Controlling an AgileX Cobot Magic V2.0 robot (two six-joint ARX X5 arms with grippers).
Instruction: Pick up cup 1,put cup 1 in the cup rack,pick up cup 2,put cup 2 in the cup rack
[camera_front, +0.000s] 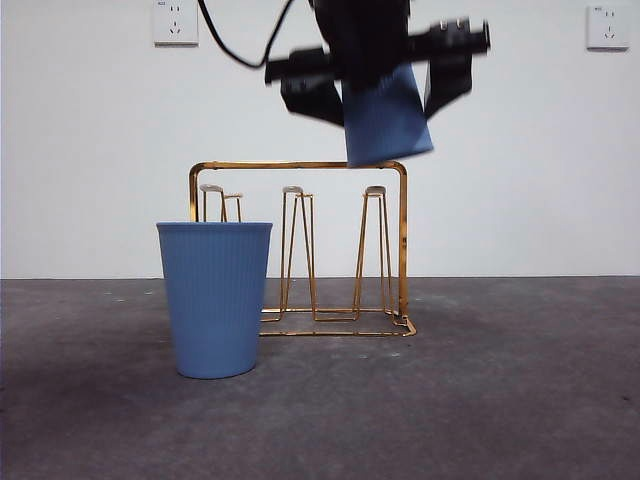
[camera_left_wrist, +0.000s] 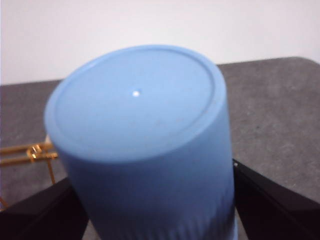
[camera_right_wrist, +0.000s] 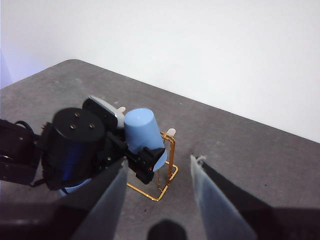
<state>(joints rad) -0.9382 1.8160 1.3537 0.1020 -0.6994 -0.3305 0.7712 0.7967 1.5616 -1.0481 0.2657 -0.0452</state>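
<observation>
The dark grey tabletop (camera_front: 520, 400) carries a blue ribbed cup (camera_front: 215, 298) standing upright, mouth up, in front of the left end of the gold wire cup rack (camera_front: 300, 165), whose three prongs all stand bare. The left tool (camera_front: 375, 85) hangs above the rack's right end with its jaws closed on the sides of a second blue cup (camera_front: 385, 120), held upside down and slightly tilted just over the top bar. The right tool (camera_right_wrist: 157, 200) hovers high over the tabletop, apart from the rack, jaws spread and holding nothing.
</observation>
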